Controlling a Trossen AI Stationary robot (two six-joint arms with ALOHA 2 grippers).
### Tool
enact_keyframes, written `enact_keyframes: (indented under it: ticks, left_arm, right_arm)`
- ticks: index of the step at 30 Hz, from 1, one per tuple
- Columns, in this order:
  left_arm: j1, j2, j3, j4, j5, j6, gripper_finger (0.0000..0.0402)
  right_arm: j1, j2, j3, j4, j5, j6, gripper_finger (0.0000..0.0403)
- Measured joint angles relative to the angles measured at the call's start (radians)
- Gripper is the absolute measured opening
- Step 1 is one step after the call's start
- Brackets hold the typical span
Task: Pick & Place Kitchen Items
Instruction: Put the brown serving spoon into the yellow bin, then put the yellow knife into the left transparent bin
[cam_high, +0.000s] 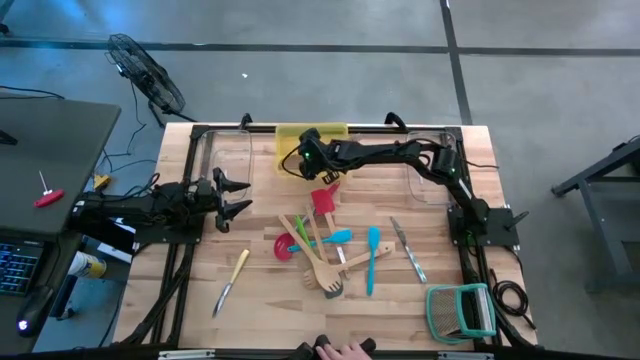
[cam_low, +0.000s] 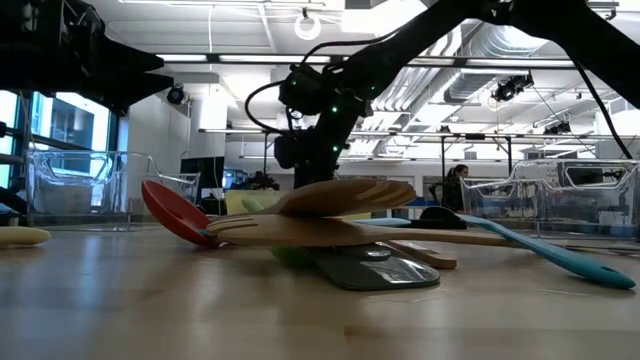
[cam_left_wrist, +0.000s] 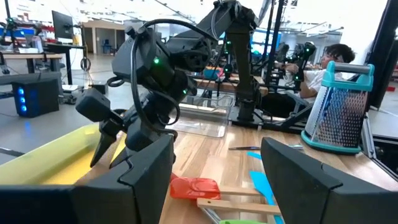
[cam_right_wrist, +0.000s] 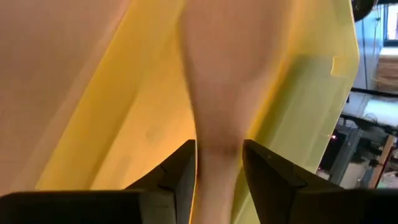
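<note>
My right gripper (cam_high: 303, 160) hangs over the yellow tray (cam_high: 292, 135) at the table's far edge, shut on a pale wooden utensil (cam_right_wrist: 236, 68). The utensil's broad end reaches ahead of the fingers over the tray (cam_right_wrist: 124, 143). The other kitchen items lie in a loose heap (cam_high: 325, 250) mid-table: wooden spoons, blue spatulas and a red spatula (cam_high: 322, 200). A yellow-handled knife (cam_high: 232, 280) and a metal knife (cam_high: 408, 250) lie apart on the wood. My left gripper (cam_high: 235, 196) waits open at the table's left side, holding nothing. My right gripper pinches the wooden utensil's narrow neck (cam_right_wrist: 217, 149) between its two fingers, which lie across it. They slant down from the table's right side toward the tray. The broad end points away from the fingers, over the tray; I cannot tell whether it rests there.
Clear bins stand at the far left (cam_high: 225, 150) and far right (cam_high: 435, 165) beside the tray. A teal-framed box grater sits at the near right corner. A person's hand (cam_high: 345, 352) shows at the near edge. Bare wood lies at the near left.
</note>
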Motion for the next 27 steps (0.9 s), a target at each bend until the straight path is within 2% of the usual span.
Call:
enact_keyframes:
  ticks: [7,14,22,27]
  left_arm:
    - [0.0,0.0,0.0,-0.018,0.0,0.0,0.0239]
    - [0.0,0.0,0.0,-0.02,0.0,0.0,0.0239]
    - [0.0,0.0,0.0,-0.02,0.001,-0.001,0.0239]
    - [0.0,0.0,0.0,-0.019,0.003,-0.057,0.0239]
  right_arm:
    - [0.001,0.0,0.0,-0.006,0.02,0.135,0.0126]
    - [0.033,-0.004,-0.002,-0.002,0.144,0.138,0.0126]
    - [0.115,-0.1,-0.002,-0.056,0.198,0.179,0.0126]
    - [0.174,-0.205,-0.002,-0.12,0.201,0.312,0.0126]
